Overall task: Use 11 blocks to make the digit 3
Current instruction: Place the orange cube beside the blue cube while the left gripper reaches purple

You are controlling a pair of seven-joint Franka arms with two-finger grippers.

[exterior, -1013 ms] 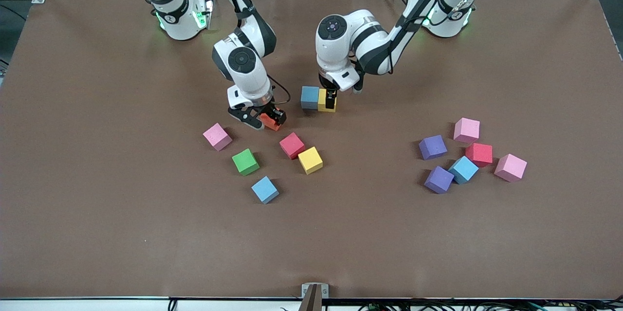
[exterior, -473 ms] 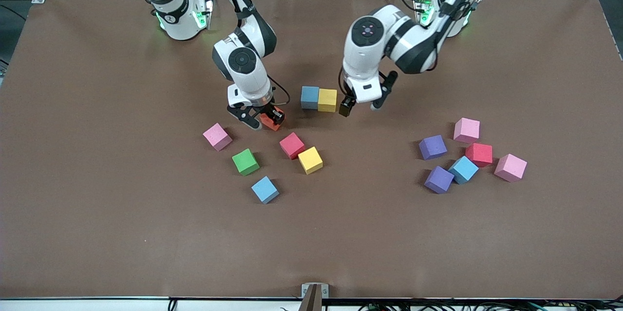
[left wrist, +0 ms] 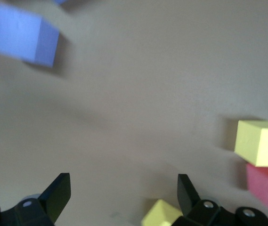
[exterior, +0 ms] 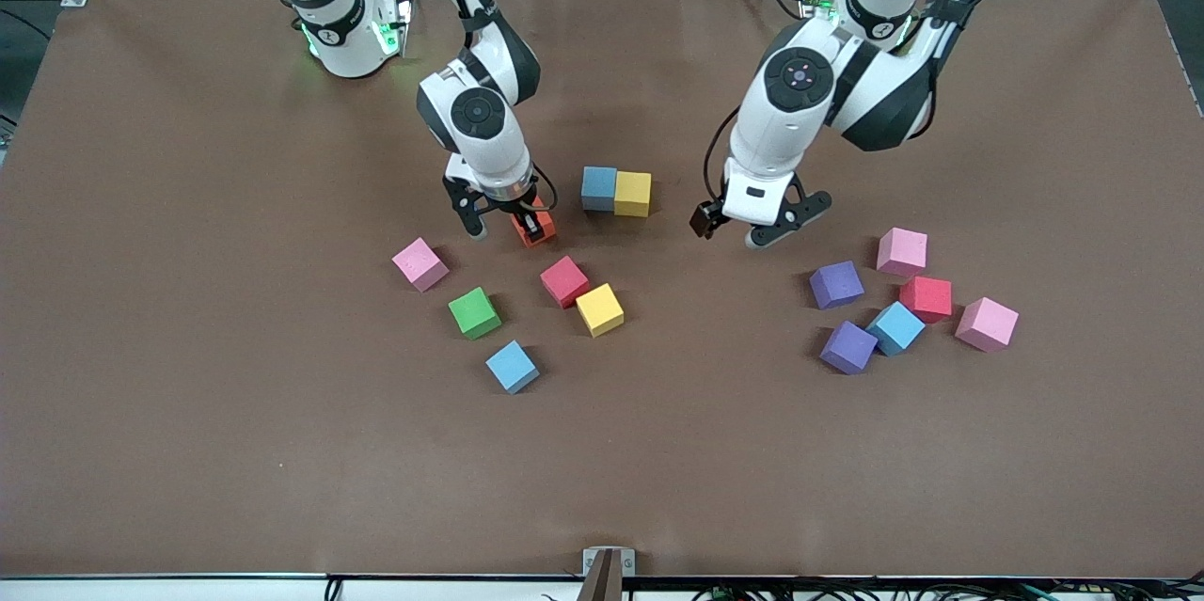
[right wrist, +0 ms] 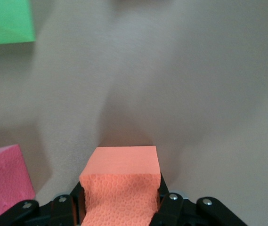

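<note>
A blue block [exterior: 598, 188] and a yellow block [exterior: 633, 194] stand touching side by side mid-table. My right gripper [exterior: 527, 224] is shut on the orange block [exterior: 541, 233], low at the table beside that pair; the block [right wrist: 120, 165] fills the jaws. My left gripper [exterior: 748, 227] hangs open and empty over bare table between the pair and a cluster: two purple [exterior: 836, 284] [exterior: 848, 347], a red [exterior: 926, 298] and a blue [exterior: 895, 328]. Nearer the front camera than the orange block lie red [exterior: 564, 281], yellow [exterior: 600, 309], green [exterior: 474, 312] and blue [exterior: 513, 366] blocks.
Three pink cubes lie loose: one [exterior: 420, 263] beside the green block, two [exterior: 902, 251] [exterior: 986, 324] at the edges of the cluster. A brown mat [exterior: 282, 450] covers the table. The left wrist view shows a purple block [left wrist: 25, 34] and the yellow block [left wrist: 261, 141].
My left gripper let go of the yellow block of the pair and swung away toward the left arm's end. My right gripper closed on the orange block and turned slightly toward the pair.
</note>
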